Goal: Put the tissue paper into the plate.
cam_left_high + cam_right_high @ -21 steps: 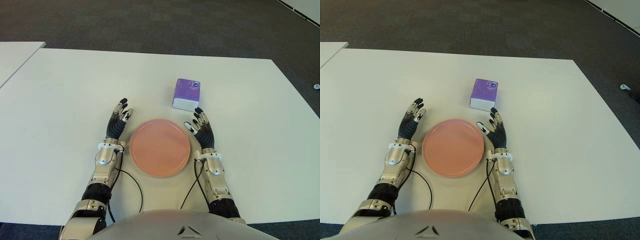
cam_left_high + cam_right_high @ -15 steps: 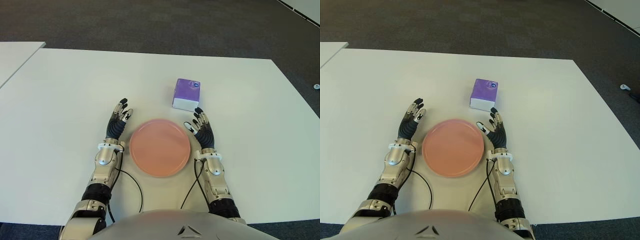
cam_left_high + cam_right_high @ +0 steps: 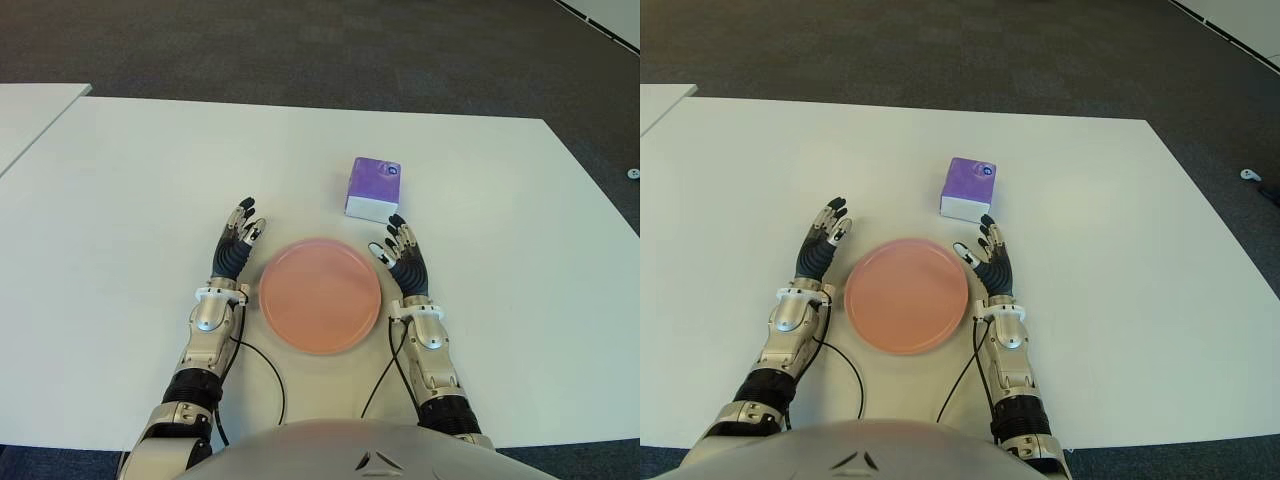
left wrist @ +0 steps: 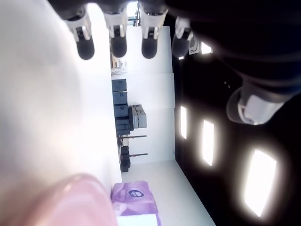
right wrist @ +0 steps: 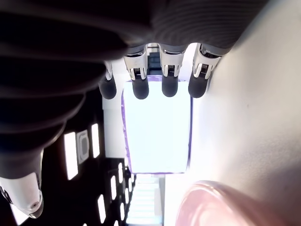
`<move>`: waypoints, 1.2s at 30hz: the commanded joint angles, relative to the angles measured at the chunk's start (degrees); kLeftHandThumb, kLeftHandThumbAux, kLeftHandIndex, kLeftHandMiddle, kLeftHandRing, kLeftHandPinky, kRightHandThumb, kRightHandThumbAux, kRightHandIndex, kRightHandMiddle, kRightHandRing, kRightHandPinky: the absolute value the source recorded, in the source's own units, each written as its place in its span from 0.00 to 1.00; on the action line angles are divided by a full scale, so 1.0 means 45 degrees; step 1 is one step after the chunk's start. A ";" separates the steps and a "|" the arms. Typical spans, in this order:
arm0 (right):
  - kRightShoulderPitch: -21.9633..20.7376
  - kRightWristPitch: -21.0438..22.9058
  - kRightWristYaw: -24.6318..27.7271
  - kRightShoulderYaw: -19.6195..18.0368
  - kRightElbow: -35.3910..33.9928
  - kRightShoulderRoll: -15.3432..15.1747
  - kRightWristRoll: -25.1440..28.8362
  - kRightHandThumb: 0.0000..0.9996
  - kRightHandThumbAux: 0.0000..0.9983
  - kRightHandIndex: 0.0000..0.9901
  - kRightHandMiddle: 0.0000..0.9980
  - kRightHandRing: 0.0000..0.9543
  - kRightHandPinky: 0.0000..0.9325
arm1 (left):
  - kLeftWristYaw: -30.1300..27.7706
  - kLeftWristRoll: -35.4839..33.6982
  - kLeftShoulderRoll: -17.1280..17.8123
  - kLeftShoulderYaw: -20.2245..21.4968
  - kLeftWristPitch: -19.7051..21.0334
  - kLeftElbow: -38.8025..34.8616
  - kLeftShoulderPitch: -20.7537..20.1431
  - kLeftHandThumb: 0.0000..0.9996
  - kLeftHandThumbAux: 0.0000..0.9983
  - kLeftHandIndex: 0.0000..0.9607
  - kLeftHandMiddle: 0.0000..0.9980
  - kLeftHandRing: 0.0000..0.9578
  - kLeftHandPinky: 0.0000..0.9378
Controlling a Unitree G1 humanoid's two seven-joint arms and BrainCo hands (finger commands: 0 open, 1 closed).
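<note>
— Two hands flank the plate (image 3: 320,308); which one is nearer the tissue pack (image 3: 373,188)?
— Plainly the right hand (image 3: 401,262); the pack sits on the tabletop (image 3: 130,190) just ahead of its fingertips, a little inward, clear of the plate's far rim; its fingers are spread and hold nothing.
— And the left hand (image 3: 236,249)?
— Open too, empty, on the plate's other side, well apart from the pack; so I judge the reach is forward for the right.
</note>
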 commanded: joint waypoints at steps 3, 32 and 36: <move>0.0570 0.1721 -0.3425 -0.0141 0.0402 -0.0256 -0.2840 0.07 0.61 0.00 0.00 0.00 0.00 | -0.0031 -0.0003 -0.0139 -0.0069 0.0446 0.0433 0.0415 0.00 0.42 0.00 0.00 0.00 0.00; -0.5810 0.3748 -0.6466 -0.0502 -0.2304 -0.2851 -0.6597 0.18 0.55 0.00 0.00 0.00 0.00 | 0.0169 0.0050 -0.0280 0.0024 0.0254 0.0787 0.0185 0.00 0.44 0.00 0.00 0.00 0.00; -0.6277 0.3058 -0.6388 -0.0130 -0.1468 -0.3279 -0.6634 0.18 0.55 0.00 0.00 0.00 0.00 | 0.0221 0.0089 -0.0269 0.0029 0.0235 0.0800 0.0206 0.00 0.43 0.00 0.00 0.00 0.00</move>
